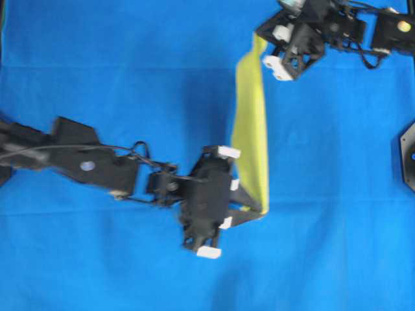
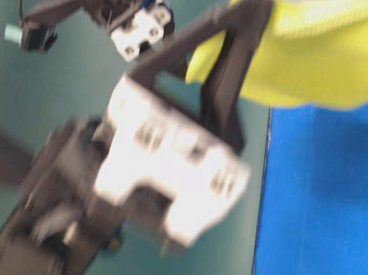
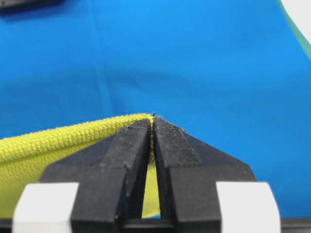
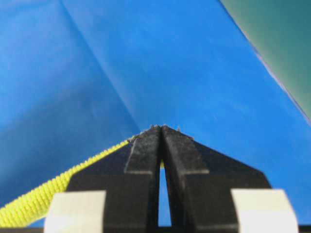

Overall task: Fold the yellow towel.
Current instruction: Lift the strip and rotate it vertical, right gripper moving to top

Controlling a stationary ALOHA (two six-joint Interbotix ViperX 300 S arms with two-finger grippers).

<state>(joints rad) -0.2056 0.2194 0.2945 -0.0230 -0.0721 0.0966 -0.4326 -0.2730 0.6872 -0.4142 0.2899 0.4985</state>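
Yellow towel (image 1: 251, 123) stretched narrow; left fingers (image 3: 129, 145), right fingers (image 4: 146, 150) pinching corners.

**A robot test bench, plainly a lab**

We're looking at a staged robotics workspace: a large blue cloth (image 1: 97, 78) covers the tabletop, and two black robot arms (image 1: 84, 162) reach in over that cloth from opposite sides. Beyond the cloth's edge, a bare teal backdrop (image 2: 46, 101) and no household clutter.

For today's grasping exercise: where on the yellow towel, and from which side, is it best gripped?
At its corners, by the stitched hem. The yellow towel hangs as a narrow strip between the left gripper and right gripper, each shut on a corner, fingertips entering edge-on.
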